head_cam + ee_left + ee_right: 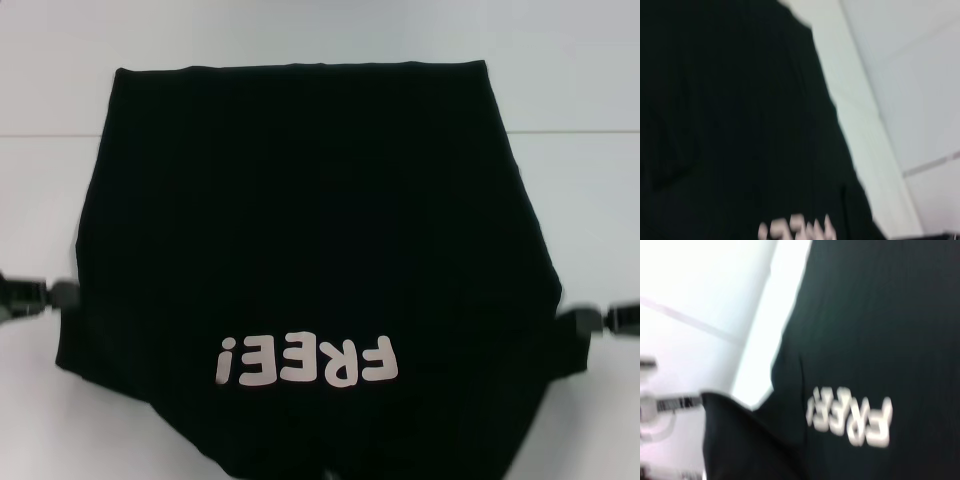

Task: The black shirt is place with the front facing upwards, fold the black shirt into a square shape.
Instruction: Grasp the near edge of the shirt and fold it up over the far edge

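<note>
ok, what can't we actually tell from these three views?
- Head view: near end of the black shirt, collar and sleeves, cut off by the bottom edge.
- Head view: left hand and right hand sit at the shirt's sides; fabric and frame edges hide the fingers.
- Wrist views: motion blur; the FREE! lettering is smeared, neither arm's own fingers show.

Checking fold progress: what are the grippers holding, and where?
Seemingly the black shirt: left gripper and right gripper sit at its side edges; the grip itself is hidden.
</note>
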